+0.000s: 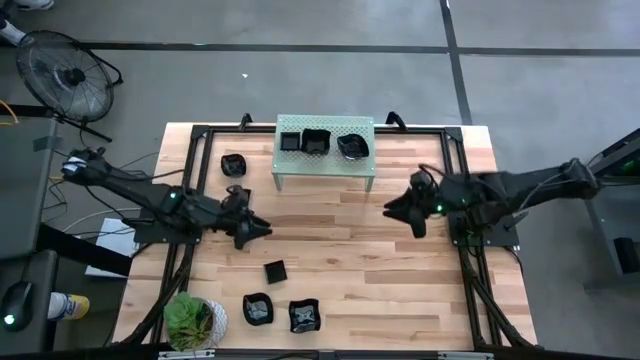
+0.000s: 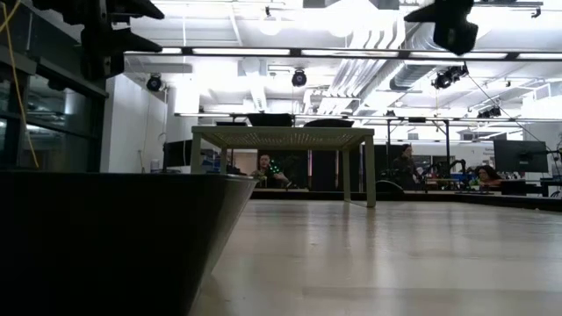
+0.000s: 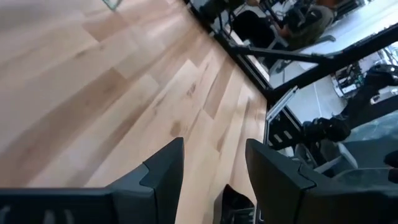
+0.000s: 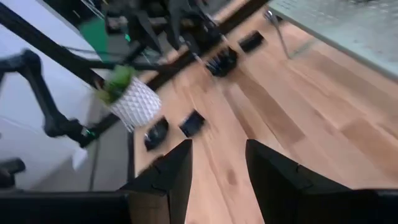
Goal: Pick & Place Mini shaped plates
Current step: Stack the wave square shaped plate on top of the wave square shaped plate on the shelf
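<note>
Three black mini shaped plates (image 1: 316,141) rest on the pale green perforated shelf (image 1: 325,168) at the table's far side. Others sit on the wood: two by the shelf's left end (image 1: 233,163), one small square plate (image 1: 275,270) in the middle, and two near the front edge (image 1: 257,308) (image 1: 303,315). My left gripper (image 1: 262,230) (image 3: 214,165) hovers open over bare wood, left of centre. On the right side, my right gripper (image 1: 392,210) (image 4: 217,168) hovers open, pointing toward the table's left. Neither has anything between its fingers.
A potted plant in a white pot (image 1: 195,320) (image 4: 134,99) stands at the near left corner. A black frame (image 1: 460,135) runs round the tabletop. Bare wood (image 1: 340,240) lies between the two grippers. In the low view one plate's dark wall (image 2: 105,237) fills the left foreground.
</note>
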Controlling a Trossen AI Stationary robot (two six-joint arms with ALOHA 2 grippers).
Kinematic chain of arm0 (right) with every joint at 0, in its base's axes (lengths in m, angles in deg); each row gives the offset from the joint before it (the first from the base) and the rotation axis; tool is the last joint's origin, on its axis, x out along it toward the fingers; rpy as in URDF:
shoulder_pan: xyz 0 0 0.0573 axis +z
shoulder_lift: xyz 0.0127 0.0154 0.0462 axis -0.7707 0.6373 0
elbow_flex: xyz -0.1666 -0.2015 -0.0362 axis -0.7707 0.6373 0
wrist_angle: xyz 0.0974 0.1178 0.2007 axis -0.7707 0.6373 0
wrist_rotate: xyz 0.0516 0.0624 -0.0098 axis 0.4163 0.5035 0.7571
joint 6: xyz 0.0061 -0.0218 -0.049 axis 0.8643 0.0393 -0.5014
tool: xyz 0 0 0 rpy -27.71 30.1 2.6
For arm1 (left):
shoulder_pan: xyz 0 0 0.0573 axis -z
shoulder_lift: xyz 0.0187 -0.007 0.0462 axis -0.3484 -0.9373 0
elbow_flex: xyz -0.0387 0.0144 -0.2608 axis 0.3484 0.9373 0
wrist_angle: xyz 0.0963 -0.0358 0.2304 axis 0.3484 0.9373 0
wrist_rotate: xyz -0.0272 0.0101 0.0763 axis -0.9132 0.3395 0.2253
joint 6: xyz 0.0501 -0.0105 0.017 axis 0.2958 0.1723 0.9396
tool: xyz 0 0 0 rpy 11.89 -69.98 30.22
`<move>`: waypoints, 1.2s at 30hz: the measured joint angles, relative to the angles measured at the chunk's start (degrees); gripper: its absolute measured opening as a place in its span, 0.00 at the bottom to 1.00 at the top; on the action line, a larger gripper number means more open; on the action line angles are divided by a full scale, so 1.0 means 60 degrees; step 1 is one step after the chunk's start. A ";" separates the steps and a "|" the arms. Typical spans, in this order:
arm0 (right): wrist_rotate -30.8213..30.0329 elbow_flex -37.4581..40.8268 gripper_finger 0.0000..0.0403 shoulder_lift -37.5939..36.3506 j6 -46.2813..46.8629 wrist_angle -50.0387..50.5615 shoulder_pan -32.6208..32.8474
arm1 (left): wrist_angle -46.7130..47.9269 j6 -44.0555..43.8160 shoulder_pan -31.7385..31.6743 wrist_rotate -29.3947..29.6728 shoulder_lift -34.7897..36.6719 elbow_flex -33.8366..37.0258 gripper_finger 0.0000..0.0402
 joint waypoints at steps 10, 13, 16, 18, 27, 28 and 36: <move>-0.2308 0.4207 0.36 -0.1203 -0.0515 -0.6647 0.1861 | -0.2301 -0.0752 0.0508 0.0306 -0.2224 -0.0120 0.42; -0.2340 0.4943 0.36 -0.2168 -0.0628 -0.6985 0.1785 | -0.2499 -0.0943 0.0493 0.0482 -0.2715 -0.0444 0.42; -0.2290 0.5466 0.36 -0.3448 -0.1064 -0.6982 0.1629 | -0.2438 -0.0980 0.0493 0.0720 -0.3015 -0.0782 0.42; -0.2293 0.5681 0.36 -0.4424 -0.1381 -0.6689 0.1482 | -0.2469 -0.0991 0.0493 0.0888 -0.3214 -0.1033 0.42; -0.1897 0.5513 0.36 -0.7938 -0.1699 -0.2679 0.1011 | -0.2355 -0.1083 0.0493 0.1377 -0.4114 -0.1912 0.42; -0.1791 0.5402 0.36 -0.7949 -0.1700 -0.2041 0.1004 | -0.2348 -0.1086 0.0493 0.1390 -0.4241 -0.2013 0.42; -0.1850 0.5819 0.36 -0.7652 -0.2376 -0.2524 0.0817 | -0.2190 -0.1513 0.0497 0.1647 -0.5241 -0.2715 0.42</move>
